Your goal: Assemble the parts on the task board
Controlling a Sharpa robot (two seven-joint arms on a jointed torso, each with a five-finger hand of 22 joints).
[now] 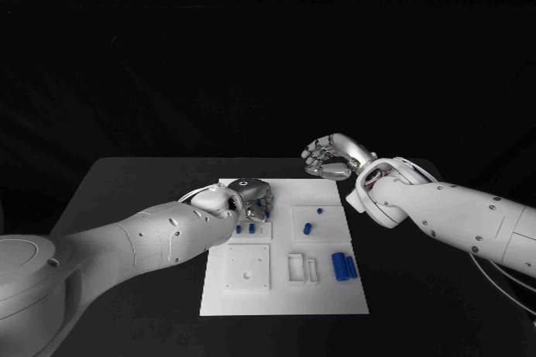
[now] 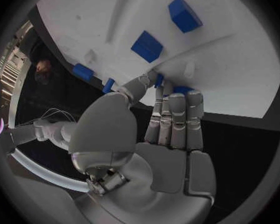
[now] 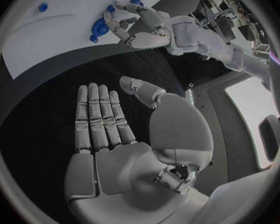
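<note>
Where metallic fingertips [image 2: 167, 87] pinch, smooth blue part [image 2: 180, 89] shows.

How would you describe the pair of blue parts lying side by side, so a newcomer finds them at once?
Start at the white rectangular task board on the black table. Go to its near right part, beside two narrow empty slots. The two long blue parts lie there parallel, bigger than the small blue pieces farther up the board.

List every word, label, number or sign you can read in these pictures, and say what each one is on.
None can be read. The task board, the blue parts, the left hand and the right hand carry no legible print. The black table shows no marking either.
</note>
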